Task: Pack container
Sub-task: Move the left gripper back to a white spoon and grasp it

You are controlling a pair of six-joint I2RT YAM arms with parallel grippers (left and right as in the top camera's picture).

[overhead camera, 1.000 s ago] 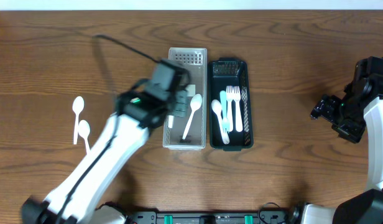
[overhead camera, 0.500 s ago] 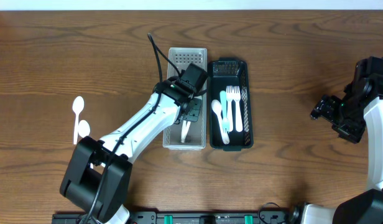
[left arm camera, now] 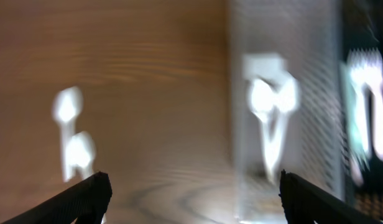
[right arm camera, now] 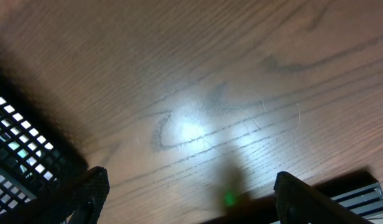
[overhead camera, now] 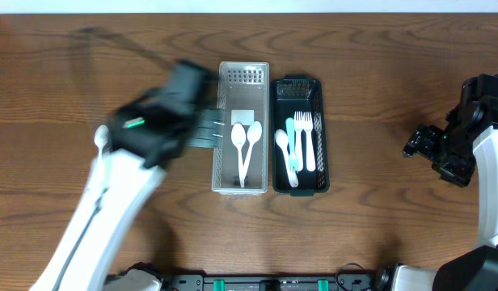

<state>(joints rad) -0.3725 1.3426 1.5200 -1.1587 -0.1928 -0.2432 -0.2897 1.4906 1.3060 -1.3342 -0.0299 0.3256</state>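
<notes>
Though blurred, left jaws apparently apart, empty; right jaws apart too; two spoons [overhead camera: 246, 136] in tray [overhead camera: 242, 75].

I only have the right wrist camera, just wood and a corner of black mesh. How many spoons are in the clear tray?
Observer: Two white spoons lie in the clear tray.
Operator: Any outside it?
Observer: Two loose spoons lie on the table, on the left arm's side of that tray.
Operator: Is the left gripper carrying one?
Observer: No, the left gripper is open and empty.
</notes>
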